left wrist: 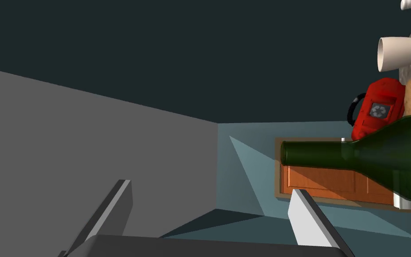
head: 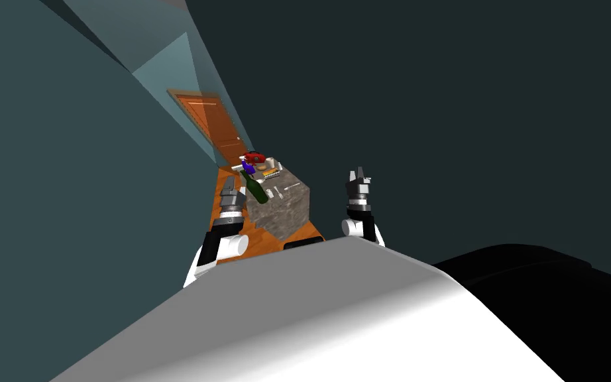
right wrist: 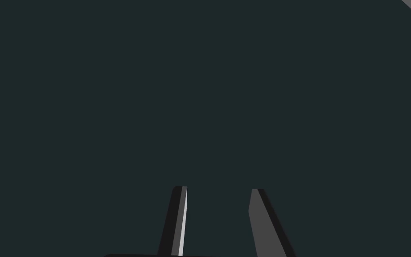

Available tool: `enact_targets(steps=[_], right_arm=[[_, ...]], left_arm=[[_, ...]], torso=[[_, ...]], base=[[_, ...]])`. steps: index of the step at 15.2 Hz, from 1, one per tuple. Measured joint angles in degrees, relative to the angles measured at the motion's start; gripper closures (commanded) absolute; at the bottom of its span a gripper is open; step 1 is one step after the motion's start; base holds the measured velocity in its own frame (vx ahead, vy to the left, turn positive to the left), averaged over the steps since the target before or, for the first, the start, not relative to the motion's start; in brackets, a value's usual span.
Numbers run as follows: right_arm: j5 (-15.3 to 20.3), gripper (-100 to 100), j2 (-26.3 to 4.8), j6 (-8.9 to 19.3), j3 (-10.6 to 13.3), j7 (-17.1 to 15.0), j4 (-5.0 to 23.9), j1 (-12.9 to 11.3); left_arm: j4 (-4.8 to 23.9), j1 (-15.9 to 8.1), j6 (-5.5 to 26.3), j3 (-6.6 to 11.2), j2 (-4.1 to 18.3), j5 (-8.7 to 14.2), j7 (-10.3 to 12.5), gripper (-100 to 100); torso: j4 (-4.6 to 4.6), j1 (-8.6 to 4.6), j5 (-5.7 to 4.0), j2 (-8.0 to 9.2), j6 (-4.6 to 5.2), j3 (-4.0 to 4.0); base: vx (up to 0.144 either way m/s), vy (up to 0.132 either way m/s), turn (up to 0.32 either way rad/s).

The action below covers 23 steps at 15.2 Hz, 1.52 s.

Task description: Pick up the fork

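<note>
Fingers are spread wide on the left gripper (left wrist: pixel 211 187), near the green bottle (left wrist: pixel 369 156), and narrower on the right gripper (right wrist: pixel 218 188); nothing is held. Beyond, on the stone table (head: pixel 291 212), a thin pale sliver is judged the fork (head: pixel 291 188), lying flat. It is likely light, stiff and slippery, and best pinched across its handle.

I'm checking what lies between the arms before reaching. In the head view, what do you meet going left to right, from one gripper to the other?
left gripper → green bottle → grey stone counter → right gripper
</note>
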Motion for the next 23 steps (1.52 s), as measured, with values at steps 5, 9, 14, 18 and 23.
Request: enact_targets(steps=[5,9,14,18,23], right_arm=[[0.0,0,0.0,0.0,0.0,0.0,0.0,0.0],[0.0,0,0.0,0.0,0.0,0.0,0.0,0.0],[0.0,0,0.0,0.0,0.0,0.0,0.0,0.0],[0.0,0,0.0,0.0,0.0,0.0,0.0,0.0],[0.0,0,0.0,0.0,0.0,0.0,0.0,0.0]], left_arm=[[2.7,-2.5,4.9,-0.4,1.5,0.4,-0.4,-100],[4.9,-4.7,8.8,-0.54,2.7,0.8,-0.7,-100],[6.6,-7.2,14.2,-0.58,3.7,1.2,-0.9,-100],[8.7,-9.9,19.3,-0.59,5.1,1.9,-1.2,-100],[11.7,-12.8,25.4,-1.05,5.8,2.2,-1.8,-100]], torso=[[0.0,-0.02,0.0,0.0,0.01,0.0],[0.0,-0.02,0.0,0.0,0.0,0.0],[0.0,-0.03,-0.01,0.01,-0.01,0.01],[0.0,-0.02,0.0,0.0,0.01,0.0],[0.0,-0.06,-0.02,0.0,0.01,0.0]], base=[[0.005,0.009,-0.081],[0.005,0.01,-0.064],[0.004,0.008,-0.071],[0.005,0.012,-0.083],[0.006,0.012,-0.061]])
